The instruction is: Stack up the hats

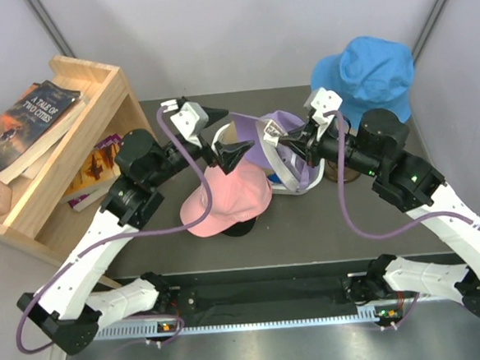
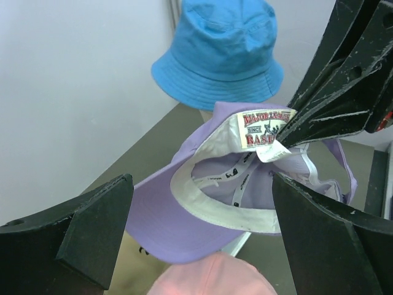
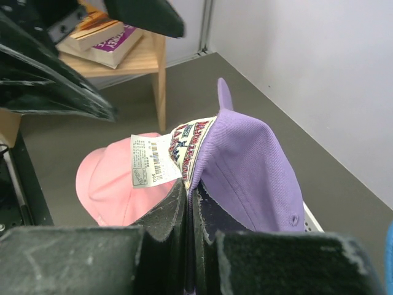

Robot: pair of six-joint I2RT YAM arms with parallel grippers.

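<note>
Lavender cap [image 1: 264,142], held above the surface [image 1: 325,223] by its rim, in the right pincer [image 3: 189,212], fingers clamped on the fabric; inner sweatband and woven label visible in the left-wrist view; pink cap [image 1: 225,199] lies just beside it, atop a black cap [image 1: 239,227] (seen from above only); left pincer [image 1: 221,133] spread apart, holding nothing; blue hat [image 1: 366,71] behind, on a stand.
</note>
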